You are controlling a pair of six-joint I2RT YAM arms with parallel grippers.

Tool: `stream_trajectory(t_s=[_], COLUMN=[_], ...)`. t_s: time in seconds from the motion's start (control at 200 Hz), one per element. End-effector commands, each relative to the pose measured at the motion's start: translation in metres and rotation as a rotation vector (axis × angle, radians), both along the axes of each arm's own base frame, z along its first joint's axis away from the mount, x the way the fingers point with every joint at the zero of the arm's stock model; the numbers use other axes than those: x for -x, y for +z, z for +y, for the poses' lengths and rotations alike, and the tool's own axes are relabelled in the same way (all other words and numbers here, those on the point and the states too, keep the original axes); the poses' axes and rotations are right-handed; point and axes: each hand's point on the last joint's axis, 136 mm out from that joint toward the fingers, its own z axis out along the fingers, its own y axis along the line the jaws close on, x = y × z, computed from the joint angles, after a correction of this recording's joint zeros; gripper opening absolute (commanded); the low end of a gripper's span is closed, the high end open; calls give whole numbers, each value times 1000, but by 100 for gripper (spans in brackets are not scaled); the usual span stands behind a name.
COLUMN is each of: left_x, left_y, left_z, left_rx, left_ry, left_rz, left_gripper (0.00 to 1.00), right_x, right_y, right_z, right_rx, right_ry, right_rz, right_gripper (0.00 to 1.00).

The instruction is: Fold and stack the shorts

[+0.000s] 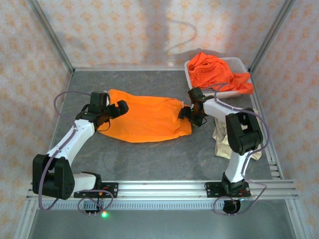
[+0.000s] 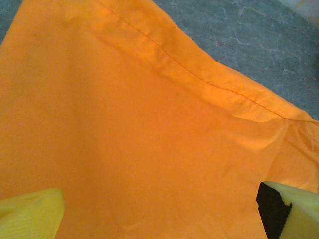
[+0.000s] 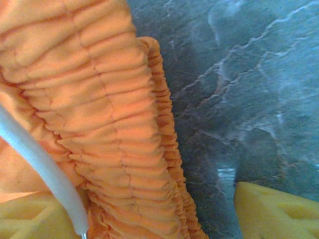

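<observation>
Layout: bright orange cloth shorts (image 1: 147,122) lie spread flat mid-desk on the grey marbled desk (image 1: 149,159). Their gathered elastic waistband (image 3: 99,99) is toward the right arm and their stitched hem (image 2: 199,74) toward the left arm.

Left pincer (image 1: 115,109) sits over the hem end. In the wrist view its yellow pads (image 2: 30,214) are spread wide with smooth orange fabric between them and nothing gripped.

Right pincer (image 1: 187,113) is at the waistband end. Its yellow pads (image 3: 274,214) stand apart, one on the cloth side and the other over bare desk, with the waistband's ruffled edge in the gap. A white drawstring (image 3: 45,169) runs down past the cloth-side pad. The cloth is not clamped as far as I can see.

White plastic mesh basket (image 1: 237,61) sits at the far right corner. A crumpled heap of orange shorts (image 1: 214,69) is inside it, part of it hanging over the right rim.

Beige cloth shorts (image 1: 219,144) lie rumpled on the desk near the right edge, partly hidden behind the right arm and well apart from the flat orange pair.
</observation>
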Motion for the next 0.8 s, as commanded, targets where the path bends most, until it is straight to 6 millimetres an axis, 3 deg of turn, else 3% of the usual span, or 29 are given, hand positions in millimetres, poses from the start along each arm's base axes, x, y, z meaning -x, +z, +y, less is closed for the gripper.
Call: stream_trajectory(t_s=[0.0,0.135,0.235,0.305,0.415,0.57,0.791], left_x=[1,1,0,0,0,3,7], left_y=[5,8,14,18,27,35,46], left_z=[-2,0,1,2,4,8,11], left_rx=[3,-10,-13,-16,-23,-43,-58], left_ry=[-9,-6,-1,3,9,16,24], left_rz=[-32,-35,-47,-56,-77,-91,-122], left_gripper=[100,100,100,100,100,100,100], right_x=[-8,-5,-4,-3,-2,0,6], right_y=[-3,-24,-35,-37,-28,3,68], right_z=[15,18,17,10,-4,-33,-83], right_rx=[-48,-42,-26,8,89,247,483], right_ry=[15,22,18,15,26,55,96], right_rz=[2,49,74,75,61,25,-35], right_gripper=[72,57,38,19,0,0,0])
